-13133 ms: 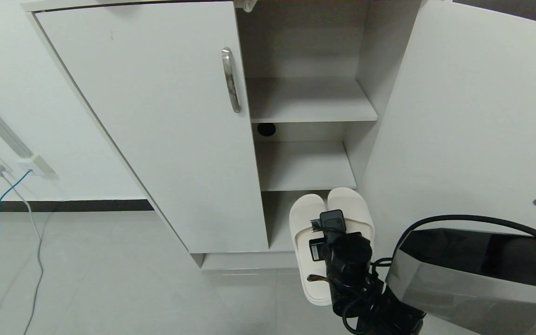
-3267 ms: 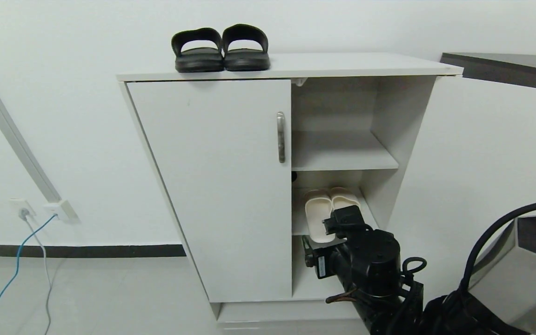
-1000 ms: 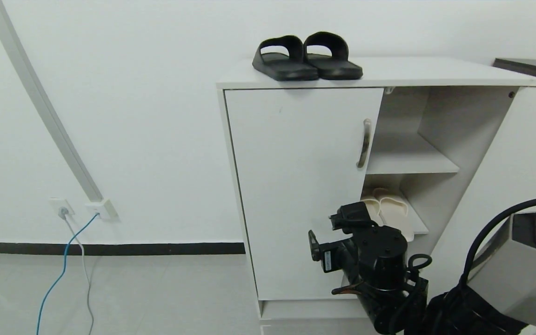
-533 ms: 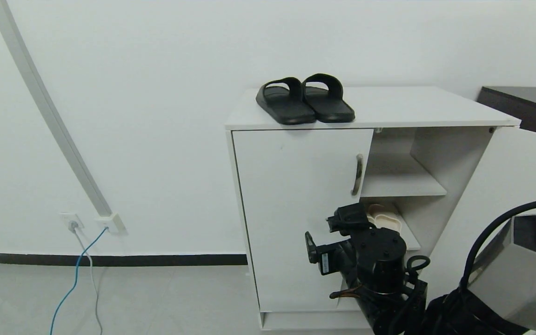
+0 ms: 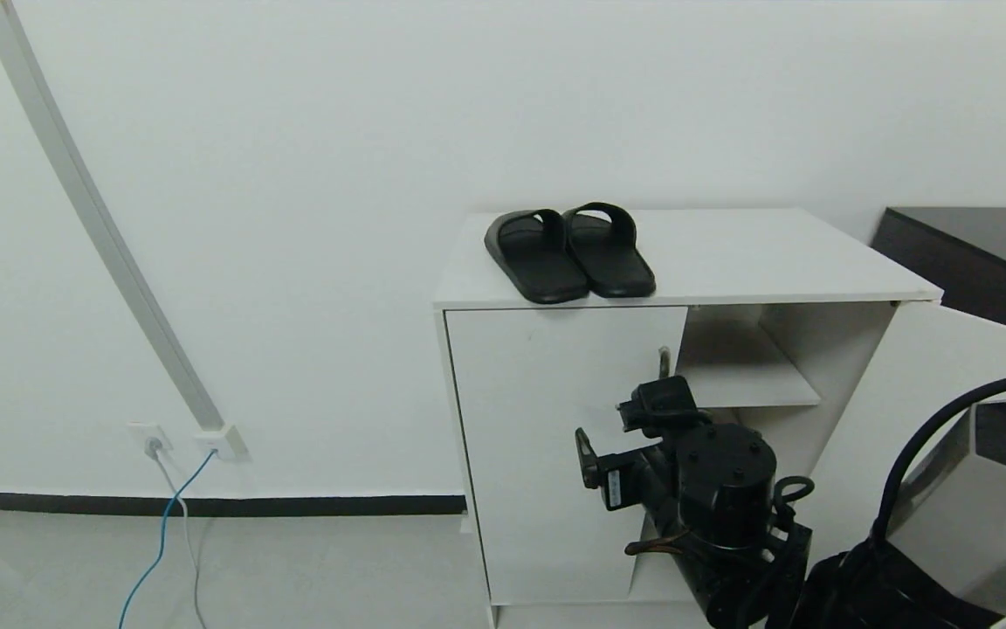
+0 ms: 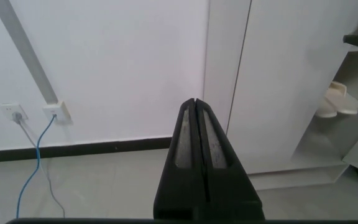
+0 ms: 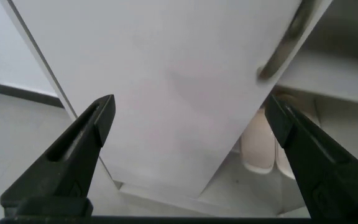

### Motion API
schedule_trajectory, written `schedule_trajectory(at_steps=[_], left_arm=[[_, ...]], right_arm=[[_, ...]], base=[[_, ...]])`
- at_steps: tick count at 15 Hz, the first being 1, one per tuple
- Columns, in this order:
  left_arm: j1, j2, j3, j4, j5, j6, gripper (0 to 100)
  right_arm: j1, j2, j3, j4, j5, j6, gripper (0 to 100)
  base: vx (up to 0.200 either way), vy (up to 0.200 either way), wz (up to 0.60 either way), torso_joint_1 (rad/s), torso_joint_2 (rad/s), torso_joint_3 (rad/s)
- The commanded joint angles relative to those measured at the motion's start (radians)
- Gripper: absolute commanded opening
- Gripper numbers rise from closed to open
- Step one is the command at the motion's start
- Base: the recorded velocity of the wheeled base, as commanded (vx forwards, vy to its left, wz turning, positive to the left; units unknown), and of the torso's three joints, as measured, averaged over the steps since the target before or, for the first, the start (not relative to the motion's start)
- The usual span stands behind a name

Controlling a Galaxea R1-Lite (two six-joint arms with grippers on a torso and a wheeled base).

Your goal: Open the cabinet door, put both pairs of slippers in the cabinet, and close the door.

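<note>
While its right-hand door [image 5: 905, 411] stands swung wide, the white cabinet [image 5: 730, 262] against the wall keeps its left door [image 5: 547, 437] shut. The right arm is raised in front of the cabinet, level with the closed door's inner edge. The right gripper [image 7: 188, 106] faces that door with its fingers [image 7: 86, 143] spread far apart, holding nothing. The left gripper [image 6: 194, 107] hangs off to the cabinet's left, pointed at the wall and the cabinet's side, its fingers [image 6: 185, 134] pressed together and empty. A pair of black slippers [image 5: 568, 253] sits side by side on the cabinet top, above the closed door. A pair of white slippers [image 6: 337, 99] lies on a shelf inside the open compartment, below the upper shelf [image 5: 739, 367]. A metal handle [image 7: 288, 43] runs along the closed door's edge.
</note>
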Motion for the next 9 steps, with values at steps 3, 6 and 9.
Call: schedule_trajectory(at_steps=[3, 6, 9], left_arm=[[0.0, 0.001, 0.0, 0.0, 0.0, -0.001, 0], [0.0, 0.001, 0.0, 0.0, 0.0, -0.001, 0], [0.0, 0.001, 0.0, 0.0, 0.0, -0.001, 0]], right_arm=[[-0.003, -0.014, 0.012, -0.02, 0.001, -0.007, 100], [-0.003, 0.0, 0.01, -0.02, 0.004, -0.004, 100], [-0.003, 0.008, 0.012, -0.022, 0.004, 0.0, 100]], base=[[0.0, 0.0, 0.0, 0.193, -0.5, -0.305], [0.0, 0.0, 0.0, 0.209, -0.53, -0.317], [0.0, 0.0, 0.0, 0.232, -0.55, -0.321]])
